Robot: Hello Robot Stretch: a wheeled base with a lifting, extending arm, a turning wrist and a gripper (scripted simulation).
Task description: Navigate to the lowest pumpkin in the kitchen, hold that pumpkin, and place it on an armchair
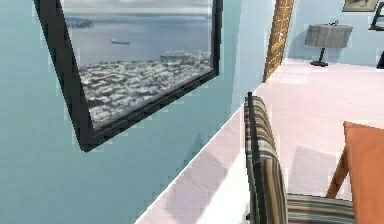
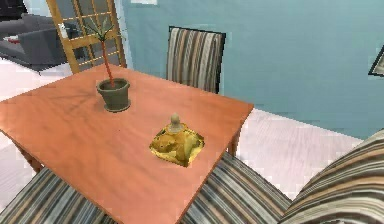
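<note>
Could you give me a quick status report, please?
Teal wall with framed picture close ahead. Striped chair stands at the forward view's right. Wooden table alongside: potted plant, golden dish.

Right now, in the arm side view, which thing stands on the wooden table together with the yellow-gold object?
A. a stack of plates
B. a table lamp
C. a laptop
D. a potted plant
D: a potted plant in a dark pot stands on the table, up and to the left of the yellow-gold object.
</note>
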